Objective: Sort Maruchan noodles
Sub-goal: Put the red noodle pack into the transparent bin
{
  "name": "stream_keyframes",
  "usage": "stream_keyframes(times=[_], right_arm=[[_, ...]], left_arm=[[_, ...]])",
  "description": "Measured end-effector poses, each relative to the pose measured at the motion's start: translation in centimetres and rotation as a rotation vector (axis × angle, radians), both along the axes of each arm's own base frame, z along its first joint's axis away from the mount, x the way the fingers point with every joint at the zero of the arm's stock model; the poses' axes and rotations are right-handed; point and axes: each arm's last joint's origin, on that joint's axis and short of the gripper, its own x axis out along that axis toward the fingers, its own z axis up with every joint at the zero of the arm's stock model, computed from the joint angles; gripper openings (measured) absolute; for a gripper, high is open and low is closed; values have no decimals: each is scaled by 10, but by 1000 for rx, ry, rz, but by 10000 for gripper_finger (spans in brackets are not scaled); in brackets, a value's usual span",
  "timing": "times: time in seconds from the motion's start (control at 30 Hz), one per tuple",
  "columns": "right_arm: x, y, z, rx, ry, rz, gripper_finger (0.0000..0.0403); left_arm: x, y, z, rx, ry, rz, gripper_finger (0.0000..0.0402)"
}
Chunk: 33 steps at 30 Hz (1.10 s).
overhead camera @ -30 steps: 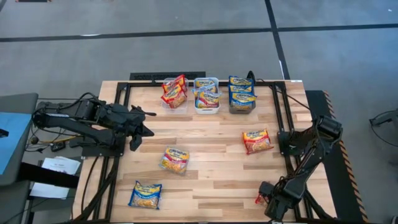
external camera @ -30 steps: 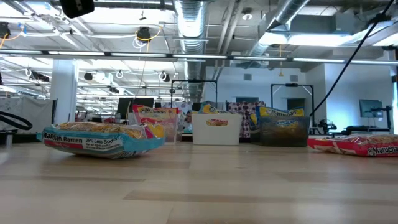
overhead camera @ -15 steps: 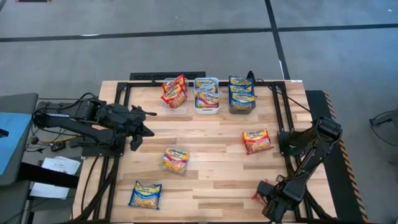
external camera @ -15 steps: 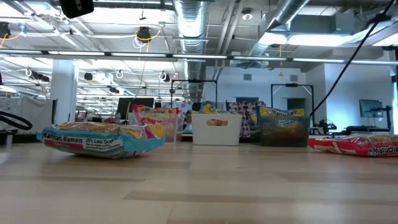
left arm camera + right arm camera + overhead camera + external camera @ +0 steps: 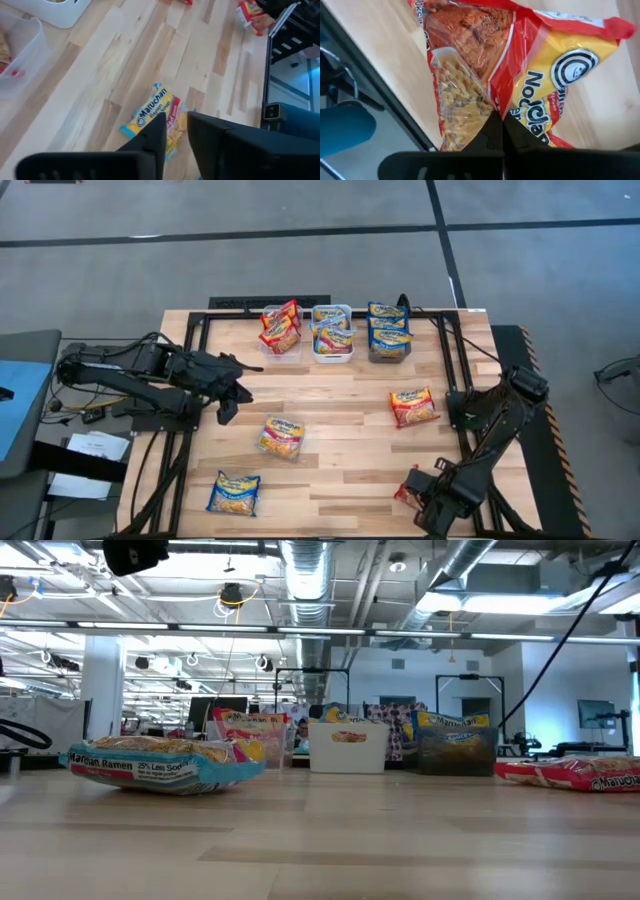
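Observation:
My right gripper [image 5: 408,492] hangs over the table's near right part, shut on a red and yellow Maruchan noodles packet [image 5: 520,65]. My left gripper [image 5: 228,406] hovers at the table's left, fingers a little apart and holding nothing, above and to the left of a light blue and pink packet [image 5: 282,437], which lies flat beyond its fingertips [image 5: 155,112]. A blue and yellow packet [image 5: 234,493] lies flat at the near left. A red packet [image 5: 413,406] lies flat at the right. My right gripper pinches the red packet's wrapper [image 5: 496,102] between its two fingertips, and the plastic creases in toward them. The fingers come from above, pointing down. The packet hangs tilted below them over the table's wood. I cannot tell whether its lower end touches the wood.
Three bins stand in a row at the far edge, each holding packets: a clear one [image 5: 281,345], a white one [image 5: 332,357] and a dark one [image 5: 389,356]. A black frame [image 5: 450,370] borders the table. Bare wood lies between the loose packets.
My right gripper has risen and gone toward the table's left with the red packet, which has come up off the wood with it.

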Motion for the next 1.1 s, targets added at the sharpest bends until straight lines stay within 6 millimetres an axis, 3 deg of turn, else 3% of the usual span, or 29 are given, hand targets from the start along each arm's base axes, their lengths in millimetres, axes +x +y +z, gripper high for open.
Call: stream_keyframes(times=[0.2, 0.4, 0.77, 0.93, 1.1], right_arm=[[24, -11, 18, -35, -83, 62, 1], [58, -30, 47, -107, -218, 163, 1], [126, -111, 86, -361, -369, 296, 1], [144, -154, 89, -459, -339, 331, 1], [152, -185, 90, -536, -305, 359, 1]], left_arm=[[3, 2, -1, 82, 0, 54, 129], [3, 9, 0, 156, -23, 228, 181], [14, 32, 14, -53, -225, 455, 190], [18, 44, 20, -81, -295, 450, 190], [28, 56, 17, -73, -291, 481, 190]])
